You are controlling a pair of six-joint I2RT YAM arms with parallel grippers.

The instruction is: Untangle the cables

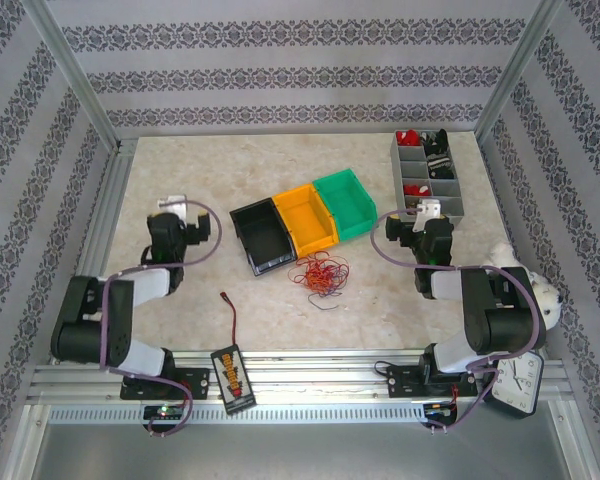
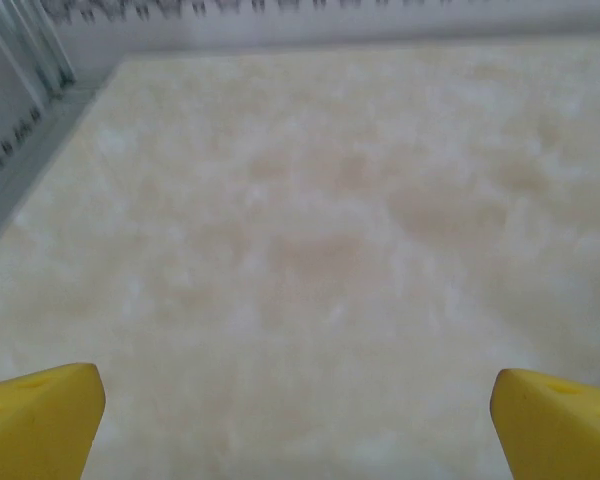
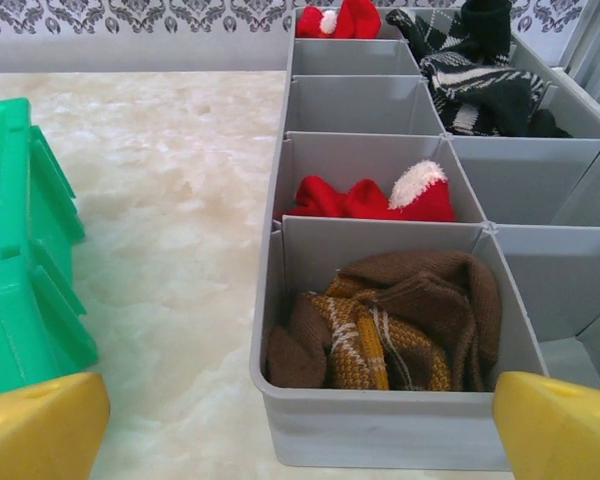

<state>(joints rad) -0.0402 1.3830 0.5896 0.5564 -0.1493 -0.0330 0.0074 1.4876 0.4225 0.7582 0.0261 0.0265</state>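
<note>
- Find the cables (image 1: 318, 274) as one loose red-and-orange clump on the table (image 1: 210, 180), just in front of the black bin (image 1: 261, 234) and the orange bin (image 1: 305, 217), about midway between the two arms.
- Note the left gripper (image 1: 173, 212) spread wide and gripping nothing, over bare tabletop well to the left of the clump; from the left wrist, yellow fingertips (image 2: 40, 420) far apart.
- Note the right gripper (image 1: 426, 212) equally wide and empty, pointed at the grey organiser tray (image 3: 380, 430) with the green bin (image 3: 25, 260) at its left, so aimed away from the wires.
- Treat the step as the opening reach, judging by the untouched clump.
- Swing the right gripper round from the tray and bring both in from opposite sides of the clump.
- Pick an outer loop or a free end, never the dense middle.
- Close fully: probably too thin and springy for a half pinch.
- Anchor with one side, draw slowly outward and low with the other; ease off if the whole knot drags along.
- Keep clear of the bin lips, and leave alone the dark wire (image 1: 230, 315) of the battery pack (image 1: 233, 377) near the front edge.
</note>
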